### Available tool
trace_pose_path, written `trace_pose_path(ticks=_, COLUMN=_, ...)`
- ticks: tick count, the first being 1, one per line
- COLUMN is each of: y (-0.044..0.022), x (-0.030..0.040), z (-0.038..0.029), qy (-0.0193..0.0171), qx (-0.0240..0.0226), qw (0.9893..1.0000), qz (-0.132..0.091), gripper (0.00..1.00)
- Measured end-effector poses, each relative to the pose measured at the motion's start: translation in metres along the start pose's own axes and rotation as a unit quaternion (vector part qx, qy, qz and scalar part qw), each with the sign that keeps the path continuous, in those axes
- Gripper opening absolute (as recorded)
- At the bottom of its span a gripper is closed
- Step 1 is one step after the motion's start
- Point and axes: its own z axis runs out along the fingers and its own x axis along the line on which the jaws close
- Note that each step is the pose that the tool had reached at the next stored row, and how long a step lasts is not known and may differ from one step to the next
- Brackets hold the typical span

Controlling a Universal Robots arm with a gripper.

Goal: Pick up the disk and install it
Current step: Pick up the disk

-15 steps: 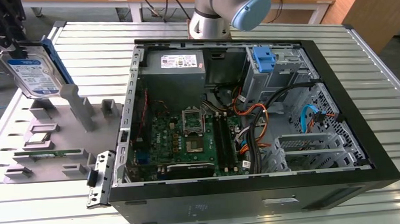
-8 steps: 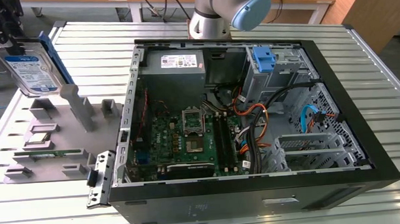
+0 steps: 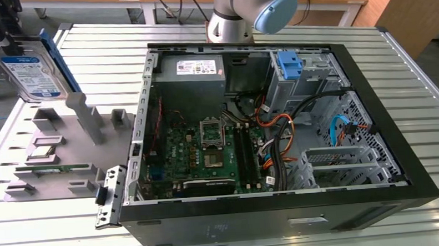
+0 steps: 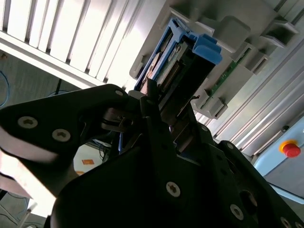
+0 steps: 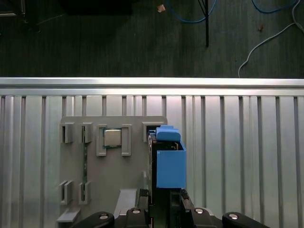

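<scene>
The disk [image 3: 30,73] is a silver hard drive with a white-and-blue label and blue side rails. It hangs upright over the far end of the grey fixture [image 3: 58,147] at the exterior view's left. My gripper [image 3: 10,43] comes down from above and is shut on the drive's upper part. In the first wrist view the disk [image 5: 170,164] appears edge-on with its blue rail towards the camera, between my gripper [image 5: 165,197] fingers. In the second wrist view my dark fingers [image 4: 156,102] clamp the disk [image 4: 183,57] from both sides.
An open computer case [image 3: 399,165] lies on the slatted metal table, with a grey power-supply box [image 3: 199,68] and a blue bracket [image 3: 290,64] in its drive bay. The fixture holds a processor [image 5: 112,137] and a memory stick [image 3: 59,169]. The arm's base [image 3: 234,17] stands behind the case.
</scene>
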Motion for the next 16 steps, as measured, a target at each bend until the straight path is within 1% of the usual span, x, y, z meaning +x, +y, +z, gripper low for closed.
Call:
trace_pose_path(ticks=2, y=0.0001, x=-0.0002, z=-0.0037, qy=0.0000, qx=0.0000, qw=1.0000, qz=0.000, gripper=0.35)
trace_pose_path(ticks=6, y=0.0002, x=-0.0004, z=-0.0076, qy=0.0000, qx=0.0000, qw=1.0000, qz=0.000, gripper=0.35)
trace_pose_path(ticks=16, y=0.0002, x=-0.0004, z=-0.0088, qy=0.0001, qx=-0.0002, qw=1.0000, qz=0.000, gripper=0.35)
